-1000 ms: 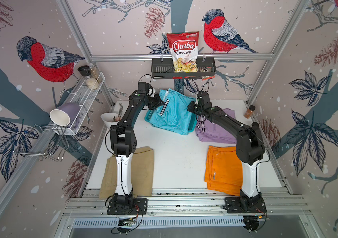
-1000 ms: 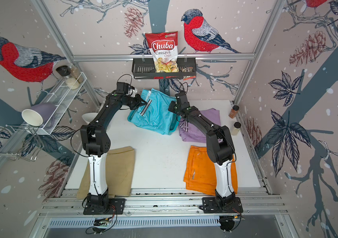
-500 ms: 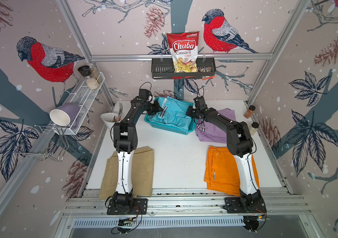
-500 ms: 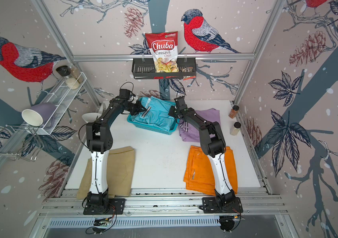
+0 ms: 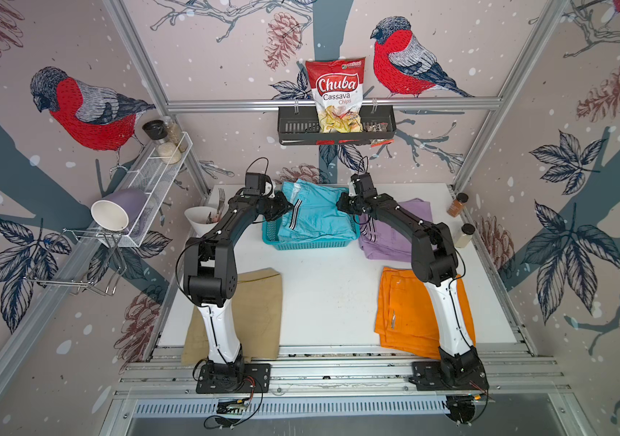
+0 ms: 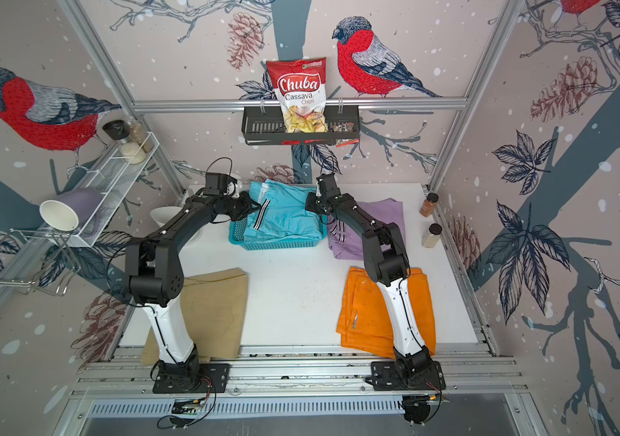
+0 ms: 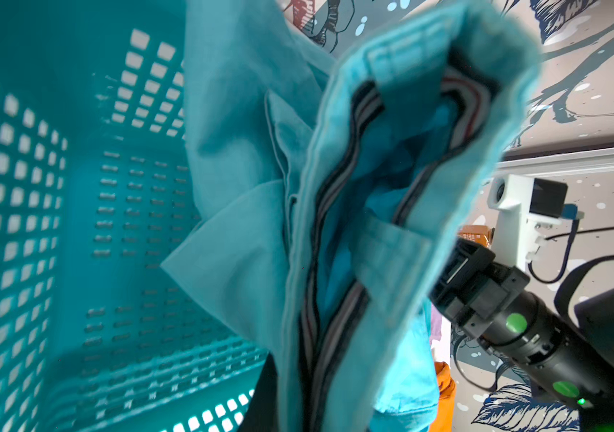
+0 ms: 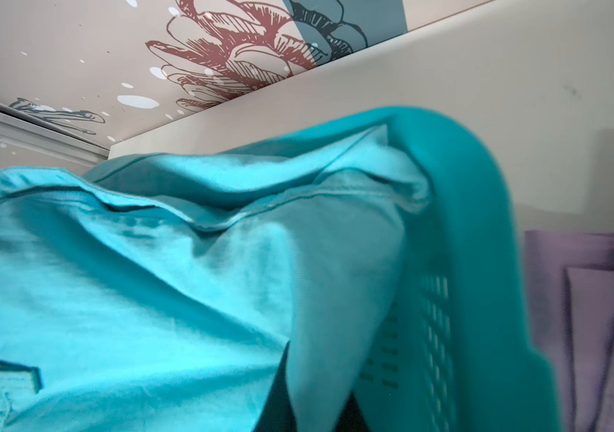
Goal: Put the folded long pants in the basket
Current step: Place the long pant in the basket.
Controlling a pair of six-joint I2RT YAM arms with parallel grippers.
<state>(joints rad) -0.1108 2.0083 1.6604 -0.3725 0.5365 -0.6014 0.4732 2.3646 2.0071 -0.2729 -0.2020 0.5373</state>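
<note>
Over the basket (image 5: 310,245), left fingers (image 7: 266,404) and right fingers (image 8: 278,396), closed tight, are gripping cyan pants (image 5: 316,215); level lowering seems best.

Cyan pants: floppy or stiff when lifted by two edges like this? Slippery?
Probably floppy: the cyan pants sag and bunch between the left gripper and right gripper, with layers gaping in the left wrist view. Likely light for their size: thin cloth, few layers. Matte weave doesn't look slippery, but folds may shift when pushed into the basket.
</note>
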